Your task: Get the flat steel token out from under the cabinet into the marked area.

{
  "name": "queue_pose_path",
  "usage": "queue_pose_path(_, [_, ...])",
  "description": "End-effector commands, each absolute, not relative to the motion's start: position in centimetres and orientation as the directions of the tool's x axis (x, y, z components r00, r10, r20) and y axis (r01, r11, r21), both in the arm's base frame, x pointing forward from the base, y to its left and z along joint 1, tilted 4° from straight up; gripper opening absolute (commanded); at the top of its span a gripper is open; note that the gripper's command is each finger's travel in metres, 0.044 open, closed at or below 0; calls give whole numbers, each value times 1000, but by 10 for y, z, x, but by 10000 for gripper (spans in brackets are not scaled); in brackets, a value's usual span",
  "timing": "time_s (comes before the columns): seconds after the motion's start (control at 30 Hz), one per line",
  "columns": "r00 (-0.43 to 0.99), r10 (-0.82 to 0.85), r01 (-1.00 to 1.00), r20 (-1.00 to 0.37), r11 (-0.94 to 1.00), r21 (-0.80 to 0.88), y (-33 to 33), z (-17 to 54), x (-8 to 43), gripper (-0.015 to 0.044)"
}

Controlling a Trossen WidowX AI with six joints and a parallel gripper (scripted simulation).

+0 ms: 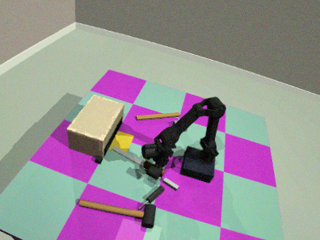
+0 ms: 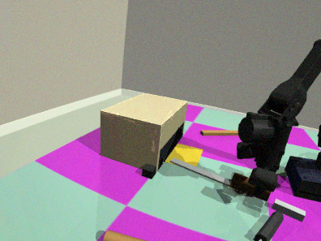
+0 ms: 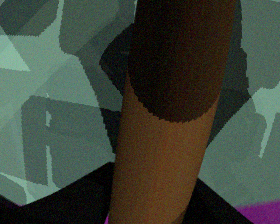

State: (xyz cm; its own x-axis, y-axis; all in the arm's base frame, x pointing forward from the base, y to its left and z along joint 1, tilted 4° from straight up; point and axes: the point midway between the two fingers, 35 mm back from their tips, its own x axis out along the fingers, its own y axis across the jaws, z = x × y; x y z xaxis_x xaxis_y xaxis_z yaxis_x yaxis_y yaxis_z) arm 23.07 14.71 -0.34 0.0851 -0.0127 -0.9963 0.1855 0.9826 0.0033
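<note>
Checkered table; wrist hides cabinet.

Black arm [image 1: 183, 122] [image 2: 306, 74], rounded joints; dark, boxy base [image 1: 190, 169] [image 2: 301, 186].

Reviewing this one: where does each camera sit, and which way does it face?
Top: high, off the table's edge, angled down at the beige box-shaped cabinet; whole black arm.
Exterior: lower, facing the cabinet's corner; part of the arm.
Wrist: by the pincer, facing the brown rounded handle; dark fingers.
Top and exterior share the cabinet.
</note>
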Motion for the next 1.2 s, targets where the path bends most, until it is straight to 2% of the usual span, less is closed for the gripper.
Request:
queue_pose_path(0.0, [85, -13, 186, -996, 983, 3, 147, -3, 235, 0])
queue_pose_path(1.17, [88, -14, 191, -996, 982, 3, 138, 2, 285, 0])
